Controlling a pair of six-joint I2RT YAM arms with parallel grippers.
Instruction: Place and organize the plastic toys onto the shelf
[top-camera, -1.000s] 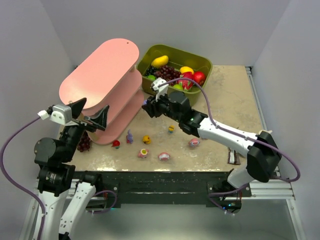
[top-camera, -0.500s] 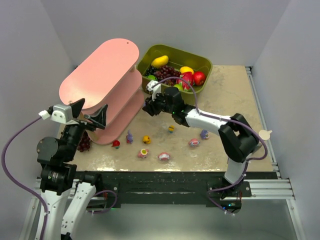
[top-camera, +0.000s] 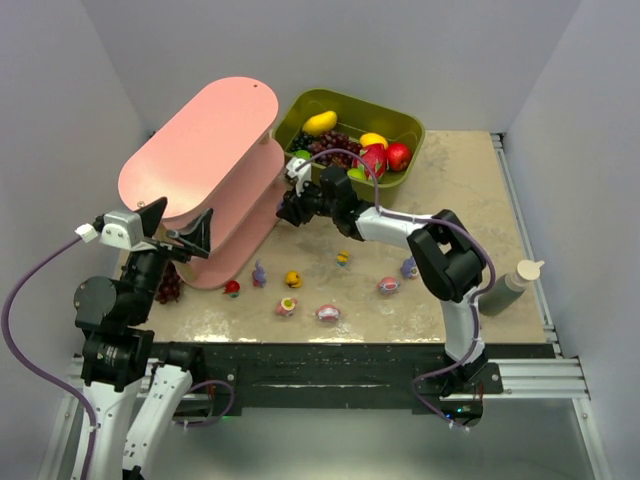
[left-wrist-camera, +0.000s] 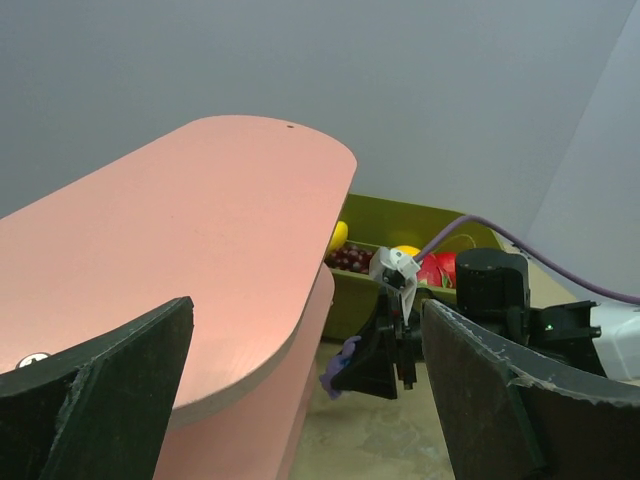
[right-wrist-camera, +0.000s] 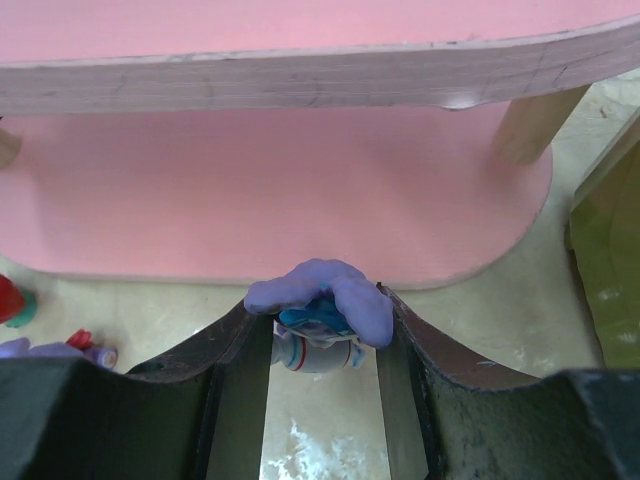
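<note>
The pink three-tier shelf (top-camera: 205, 170) stands at the back left, and its top board takes up the left part of the left wrist view (left-wrist-camera: 200, 230). My right gripper (top-camera: 291, 209) is shut on a purple toy (right-wrist-camera: 320, 300) with a blue and white body. It holds the toy just in front of the shelf's (right-wrist-camera: 300, 190) bottom board, above the table. The toy (left-wrist-camera: 343, 362) also shows beside the shelf's end. My left gripper (top-camera: 182, 228) hangs open and empty, high at the shelf's near end. Several small toys (top-camera: 293, 279) lie on the table in front of the shelf.
An olive bin (top-camera: 345, 97) of larger fruits stands right behind the right gripper. A dark grape bunch (top-camera: 168, 287) lies by the shelf's near end. A grey-green bottle (top-camera: 510, 285) with a white cap stands at the table's right edge.
The right arm has reached further left toward the shelf, carrying the purple toy. Its elbow has swung in, uncovering the bottle and a purple toy. The left arm has barely moved.
</note>
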